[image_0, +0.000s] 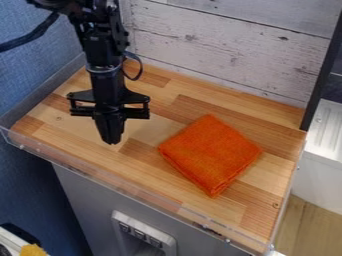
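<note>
The black gripper (111, 139) hangs over the left part of the wooden counter, pointing down, with its two fingers together and nothing seen between them. To its right, a folded orange cloth (211, 154) lies flat on the counter, turned so that one corner points toward the back wall and another toward the front edge. A stretch of bare wood separates the gripper from the cloth's left corner.
The wooden counter (150, 85) has a clear raised lip along its front. Whitewashed boards (220, 50) stand behind it, and a blue wall (30, 75) is at the left. A dark upright post (322, 75) rises at the back right corner, beside a white surface (327, 130).
</note>
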